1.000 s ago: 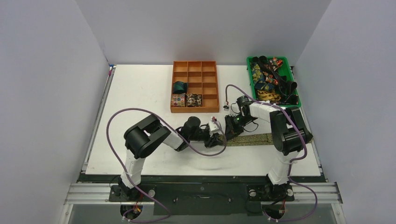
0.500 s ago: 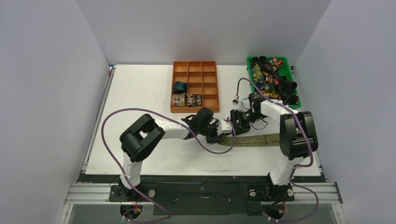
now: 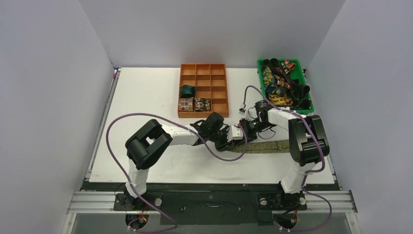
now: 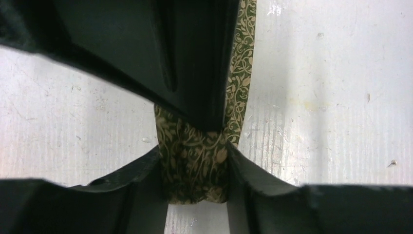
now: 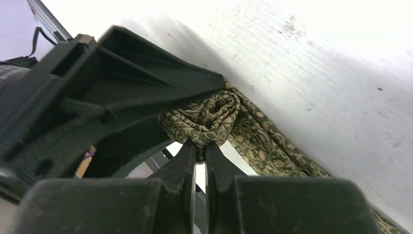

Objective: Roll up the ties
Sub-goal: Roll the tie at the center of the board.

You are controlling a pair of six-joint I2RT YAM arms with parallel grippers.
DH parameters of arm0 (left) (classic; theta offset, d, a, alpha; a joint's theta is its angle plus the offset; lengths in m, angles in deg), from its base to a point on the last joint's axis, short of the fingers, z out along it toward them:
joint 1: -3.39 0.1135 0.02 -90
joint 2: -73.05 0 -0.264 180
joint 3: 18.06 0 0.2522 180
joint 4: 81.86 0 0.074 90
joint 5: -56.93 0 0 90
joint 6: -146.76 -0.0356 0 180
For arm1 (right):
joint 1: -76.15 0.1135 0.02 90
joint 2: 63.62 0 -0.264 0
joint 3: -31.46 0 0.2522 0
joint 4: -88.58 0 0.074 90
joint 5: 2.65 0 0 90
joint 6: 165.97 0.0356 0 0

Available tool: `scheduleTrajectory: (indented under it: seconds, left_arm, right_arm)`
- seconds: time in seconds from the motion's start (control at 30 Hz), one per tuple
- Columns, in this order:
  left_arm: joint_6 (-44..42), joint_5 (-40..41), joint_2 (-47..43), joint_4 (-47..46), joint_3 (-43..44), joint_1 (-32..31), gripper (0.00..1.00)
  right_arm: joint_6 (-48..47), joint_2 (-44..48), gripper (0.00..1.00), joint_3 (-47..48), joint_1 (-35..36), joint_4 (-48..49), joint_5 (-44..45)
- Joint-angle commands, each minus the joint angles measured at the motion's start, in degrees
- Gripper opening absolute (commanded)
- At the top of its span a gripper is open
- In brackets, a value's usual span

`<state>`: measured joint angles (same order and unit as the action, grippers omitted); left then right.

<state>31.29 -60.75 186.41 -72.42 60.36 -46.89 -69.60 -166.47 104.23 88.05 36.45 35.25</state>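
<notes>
An olive-gold patterned tie [image 3: 265, 145] lies flat on the white table [image 3: 146, 97], its left end wound into a small coil between my two grippers. My left gripper [image 3: 233, 140] is partly open and opening across the coil's width [image 4: 195, 161]. My right gripper [image 3: 242, 132] meets it from the right, its jaws pinched on the coil's edge [image 5: 214, 114]. The loose tail runs off along the table [image 5: 272, 146]. Rolled ties, a teal one [image 3: 187, 90] and two floral ones [image 3: 185, 104], sit in the orange tray [image 3: 203, 69].
The green bin [image 3: 308, 92] at the back right holds several unrolled ties. The divided orange tray stands at the back middle, just behind the grippers. Purple cables [image 3: 114, 131] loop over the table beside both arms.
Both grippers stayed near the table's middle, close to each other. The tie's left end has curled up into a coil between them.
</notes>
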Motion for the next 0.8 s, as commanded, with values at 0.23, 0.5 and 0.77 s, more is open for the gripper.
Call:
scheduleTrajectory:
  seconds: [0.23,0.5,0.77]
  left_arm:
    - [9.7,-4.9,-7.0,-14.3,-11.9,3.6,0.93]
    - [10.8,-8.5,-5.8,-27.7,-13.9,2.6,0.97]
    - [13.1,-0.8,1.4,-26.7,-8.5,-1.4,1.0]
  right_arm:
    - [-6.9,-5.1,0.0,-0.2,-2.1,-6.3,13.6]
    - [-8.5,-8.9,0.0,3.2,0.5,-9.3,15.9]
    - [-8.5,-10.7,0.0,8.7,2.7,-8.6,16.4]
